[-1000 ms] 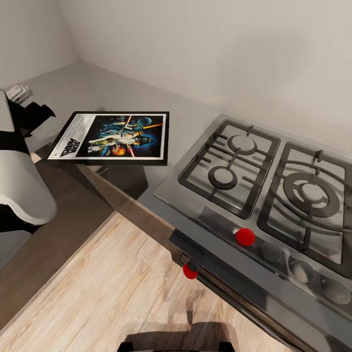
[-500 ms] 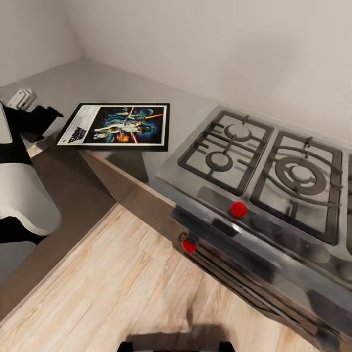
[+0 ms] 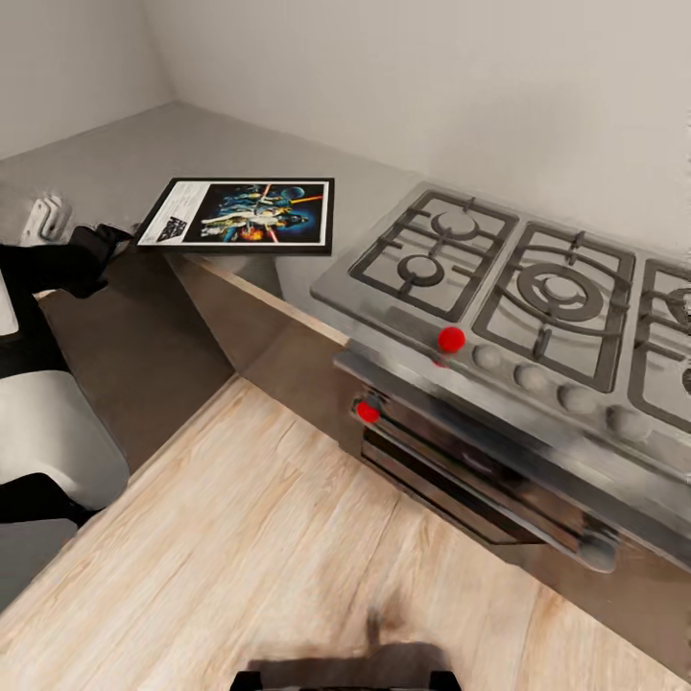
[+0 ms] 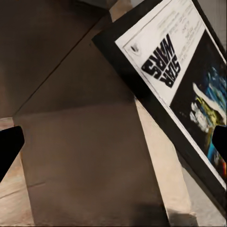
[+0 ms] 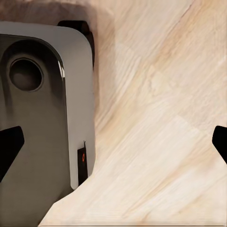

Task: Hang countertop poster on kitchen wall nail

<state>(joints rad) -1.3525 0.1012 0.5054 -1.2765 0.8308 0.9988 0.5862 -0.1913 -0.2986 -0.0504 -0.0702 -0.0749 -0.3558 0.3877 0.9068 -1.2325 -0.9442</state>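
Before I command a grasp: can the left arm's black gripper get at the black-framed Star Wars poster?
Probably yes: the left gripper is open beside the poster's title end, with nothing between them.

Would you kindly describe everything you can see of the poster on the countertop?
The poster is a flat rectangle with a thin black frame and white border. Its artwork is blue-black space with pale figures and a bright lightsaber streak; a white strip at one end carries the black Star Wars title and small print. It lies face up on the light grey countertop, left of the steel hob, its near edge at or slightly past the counter's front edge. The left gripper is near its title end, apparently not touching.
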